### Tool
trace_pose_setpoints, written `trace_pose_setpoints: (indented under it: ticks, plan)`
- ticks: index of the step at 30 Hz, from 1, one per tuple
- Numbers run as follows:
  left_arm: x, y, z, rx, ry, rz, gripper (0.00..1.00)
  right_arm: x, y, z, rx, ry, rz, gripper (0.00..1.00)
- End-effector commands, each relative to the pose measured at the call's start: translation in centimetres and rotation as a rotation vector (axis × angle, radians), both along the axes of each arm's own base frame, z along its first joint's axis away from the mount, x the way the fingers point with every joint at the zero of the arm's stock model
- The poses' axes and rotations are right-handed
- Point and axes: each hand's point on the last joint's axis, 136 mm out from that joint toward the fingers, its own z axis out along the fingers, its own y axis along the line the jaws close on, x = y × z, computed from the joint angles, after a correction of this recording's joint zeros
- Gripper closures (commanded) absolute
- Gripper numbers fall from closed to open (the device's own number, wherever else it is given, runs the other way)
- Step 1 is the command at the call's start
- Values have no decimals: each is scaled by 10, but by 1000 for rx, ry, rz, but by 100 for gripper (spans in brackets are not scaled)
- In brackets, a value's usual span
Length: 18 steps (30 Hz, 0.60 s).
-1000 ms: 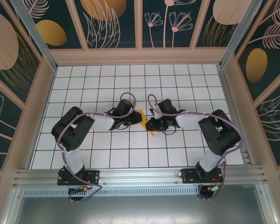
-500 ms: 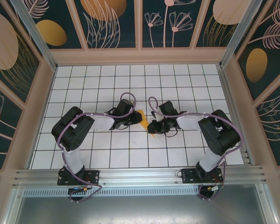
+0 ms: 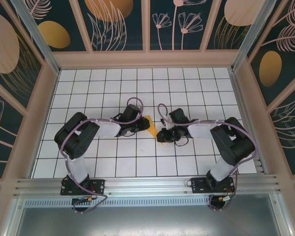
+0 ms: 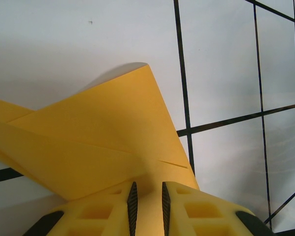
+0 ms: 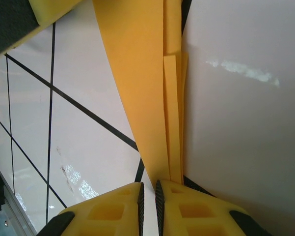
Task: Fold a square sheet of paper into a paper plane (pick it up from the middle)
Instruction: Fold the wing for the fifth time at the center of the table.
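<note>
**Right arm shifts along the fold; both claws press on the plane**

The white gridded bench (image 3: 88,83) carries two arms that meet at the middle of the overhead frame. Over the last second the right arm (image 3: 230,142) has settled lower and drawn its wrist slightly toward the lower right. The left arm (image 3: 78,135) has not shifted. I judge this to be a pressing slide along a crease, with the folding under way rather than finished. The orange-yellow paper plane (image 3: 150,124), already layered and pointed, spans the gap between them at centre frame, lying on the tiles. The left claw (image 4: 147,191) rests on its broad flap, fingers a little apart. The right claw (image 5: 148,189) rests almost closed on the narrow stacked edge, its black pads (image 5: 140,196) slightly apart with no paper between them.
</note>
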Motion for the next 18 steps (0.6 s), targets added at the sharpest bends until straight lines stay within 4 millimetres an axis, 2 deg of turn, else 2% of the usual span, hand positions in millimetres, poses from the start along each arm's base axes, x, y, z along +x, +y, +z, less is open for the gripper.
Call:
trace_pose_setpoints:
  ticks: [1,7,9,15,18]
  plan:
    - [-8,32,-53,177,78,58,75,-32,-26,-19,-89,119,-19,81]
    - [-9,31,-53,176,78,56,75,-41,-32,-20,-95,137,-45,80]
    - [-9,30,-53,174,78,54,75,-40,-32,-14,-88,125,-53,81]
    - [-8,30,-52,171,76,53,75,-6,-19,40,-36,-39,-94,78]
    - [-8,30,-52,169,76,53,75,7,-10,50,-17,-70,-92,77]
